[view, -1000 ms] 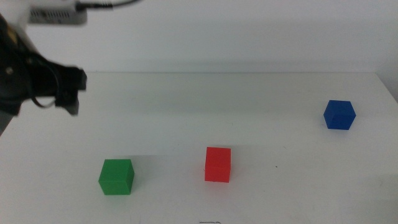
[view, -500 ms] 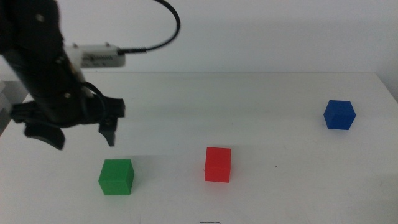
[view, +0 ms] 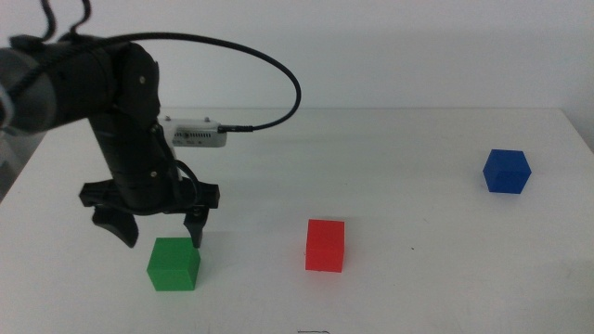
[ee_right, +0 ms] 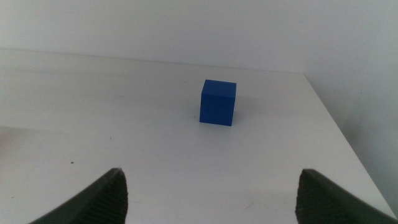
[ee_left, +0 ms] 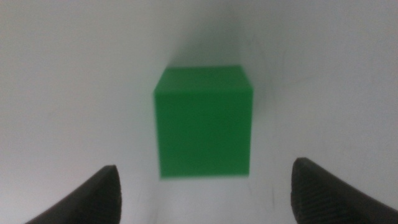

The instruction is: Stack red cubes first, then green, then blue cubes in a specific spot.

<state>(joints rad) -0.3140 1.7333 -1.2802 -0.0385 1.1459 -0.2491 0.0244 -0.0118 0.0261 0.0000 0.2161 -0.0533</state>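
A small matte bright-green cube [view: 174, 263] sits on the plain white tabletop [view: 390, 158], its faces clean and its edges crisp, with the left gripper [view: 158, 232] poised directly above it, jaws spread wider than the cube and holding nothing. In the middle view the two dark jaw tips hang on either side of the green cube's upper edge, apart from it and not gripping it; the left wrist view confirms this, showing the green cube [ee_left: 204, 121] centred between the jaw tips with bare white table on both sides. A small matte bright-red cube [view: 325, 245] of the same size stands just to the right of the green cube, separate from it and on the table. A small matte deep-blue cube [view: 506, 171] rests well to the right of the green cube and farther back, near the table's right edge. The right gripper [ee_right: 211, 199] shows only in its own wrist view, its jaws wide apart and empty, facing the blue cube [ee_right: 218, 102] from some way off. The left arm's dark body hides part of the table behind the green cube, and a black cable [view: 269, 83] loops above it. The left wrist view is soft and blurred, so the green cube's surface detail cannot be made out there.
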